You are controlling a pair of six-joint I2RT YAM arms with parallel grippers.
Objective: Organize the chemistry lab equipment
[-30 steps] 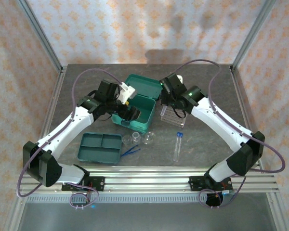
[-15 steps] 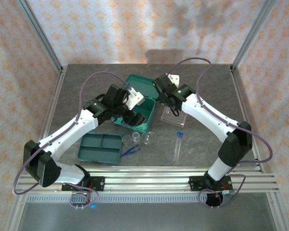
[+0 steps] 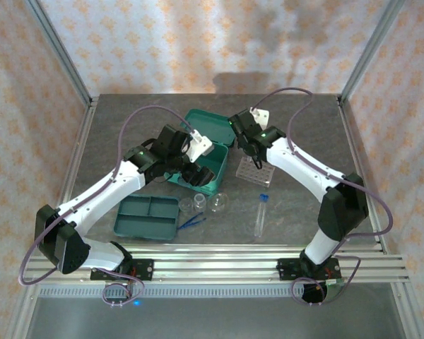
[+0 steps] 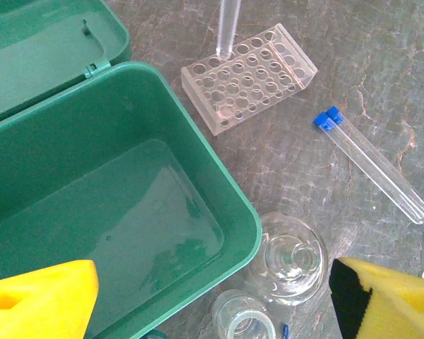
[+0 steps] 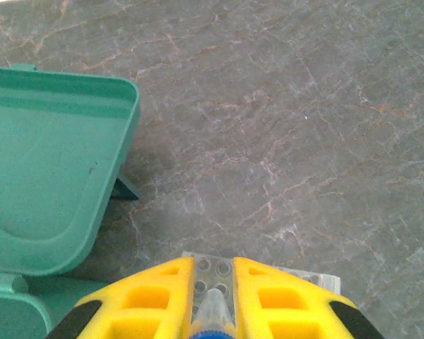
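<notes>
Seen from above, the right gripper hangs over the perforated rack, which sits mid-table beside the open teal case. The left gripper hovers at the case's near rim. Towards the near edge of the table lie the two loose test tubes, the glass vessels, the blue tweezers and the divided tray.

The left wrist view has the left gripper spread wide and grasping nothing. A test tube is held over the middle of the rack's long edge.

In the right wrist view, the right gripper is clenched on that tube just below its blue cap.

The step in hand appears to be seating this tube. The next move likely calls for lowering it into a hole, letting go and lifting straight up, so the rack is not dragged.
</notes>
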